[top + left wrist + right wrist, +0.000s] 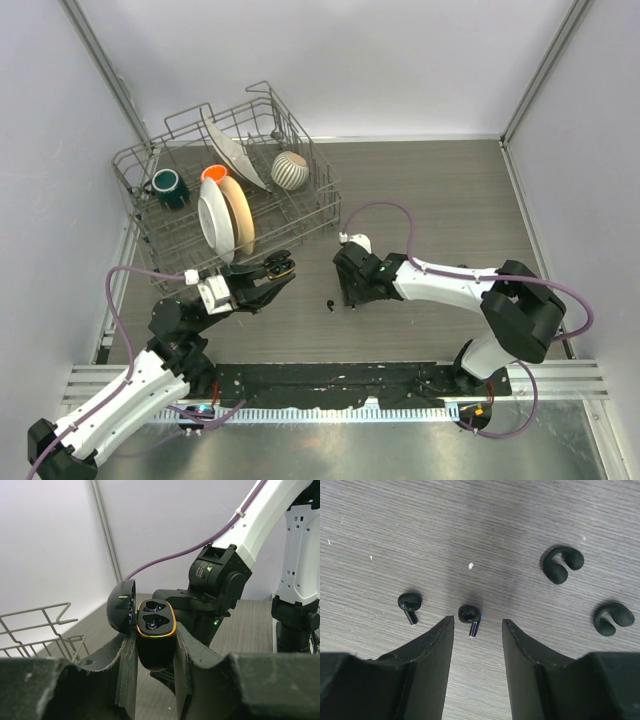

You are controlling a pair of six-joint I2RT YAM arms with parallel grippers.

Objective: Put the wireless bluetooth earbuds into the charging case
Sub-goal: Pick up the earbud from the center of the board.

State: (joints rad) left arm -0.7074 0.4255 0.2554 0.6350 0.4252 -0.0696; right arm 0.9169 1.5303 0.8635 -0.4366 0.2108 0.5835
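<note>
Left fingers (125, 672) pinch the opened case (156, 635) by its sides, held up off the worktop (250, 630). Right fingers (432, 655), spread, hang low over one earbud (470, 617) lying between their tips; a second earbud (410, 605) lies nearby.

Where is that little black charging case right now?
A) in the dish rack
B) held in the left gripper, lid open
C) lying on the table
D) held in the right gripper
B: the left wrist view shows the charging case clamped in the left gripper, with its lid swung open.
</note>
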